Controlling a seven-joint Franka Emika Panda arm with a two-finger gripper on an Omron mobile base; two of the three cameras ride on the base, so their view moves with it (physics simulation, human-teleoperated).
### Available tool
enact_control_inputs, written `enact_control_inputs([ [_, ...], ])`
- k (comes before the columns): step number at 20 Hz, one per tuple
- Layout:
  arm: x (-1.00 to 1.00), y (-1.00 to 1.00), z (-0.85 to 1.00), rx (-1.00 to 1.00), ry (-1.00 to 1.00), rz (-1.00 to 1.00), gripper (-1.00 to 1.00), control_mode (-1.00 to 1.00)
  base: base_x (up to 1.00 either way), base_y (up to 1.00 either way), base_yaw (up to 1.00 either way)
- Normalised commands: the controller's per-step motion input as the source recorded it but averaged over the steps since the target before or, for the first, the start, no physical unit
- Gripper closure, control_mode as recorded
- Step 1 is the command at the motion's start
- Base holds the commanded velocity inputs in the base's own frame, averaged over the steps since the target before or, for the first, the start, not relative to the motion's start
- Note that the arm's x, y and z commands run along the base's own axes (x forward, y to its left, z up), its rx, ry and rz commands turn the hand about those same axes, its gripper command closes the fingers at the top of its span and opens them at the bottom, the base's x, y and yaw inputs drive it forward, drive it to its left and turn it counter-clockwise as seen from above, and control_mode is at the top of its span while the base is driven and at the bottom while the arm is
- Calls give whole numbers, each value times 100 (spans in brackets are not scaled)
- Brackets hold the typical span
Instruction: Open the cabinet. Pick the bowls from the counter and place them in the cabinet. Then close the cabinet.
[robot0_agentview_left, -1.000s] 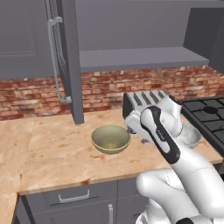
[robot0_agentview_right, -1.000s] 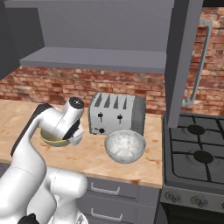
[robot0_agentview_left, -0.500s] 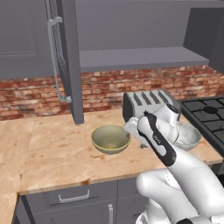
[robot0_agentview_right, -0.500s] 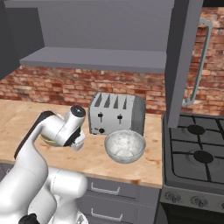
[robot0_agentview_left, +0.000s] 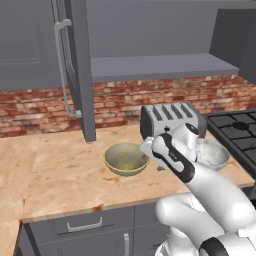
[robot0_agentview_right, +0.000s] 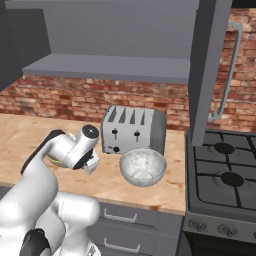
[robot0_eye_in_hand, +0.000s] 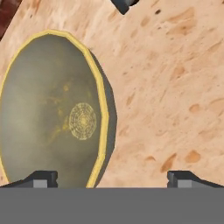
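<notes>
Two round bowls sat on the tan stone desk (robot0_agentview_left: 60, 175) below the opened dark grey cabinet (robot0_agentview_left: 80, 70); the empty, wide-open claw (robot0_eye_in_hand: 111, 177) hovered at the glossy olive-tan bowl (robot0_eye_in_hand: 52, 109), apparently needing to straddle its rim and close.

tan counter (robot0_agentview_left: 60, 175), olive bowl (robot0_agentview_left: 126, 159), white bowl (robot0_agentview_right: 143, 167), toaster (robot0_agentview_right: 133, 131) on it
</notes>
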Motion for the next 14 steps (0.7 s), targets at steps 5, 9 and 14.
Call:
enact_control_inputs([
  [5,29,0,-14,0,1,-1,-100,-100,0,0,0],
  [9,27,0,-19,0,0,0,-100,-100,0,0,0],
  [14,20,0,-28,0,0,-1,-100,-100,0,0,0],
])
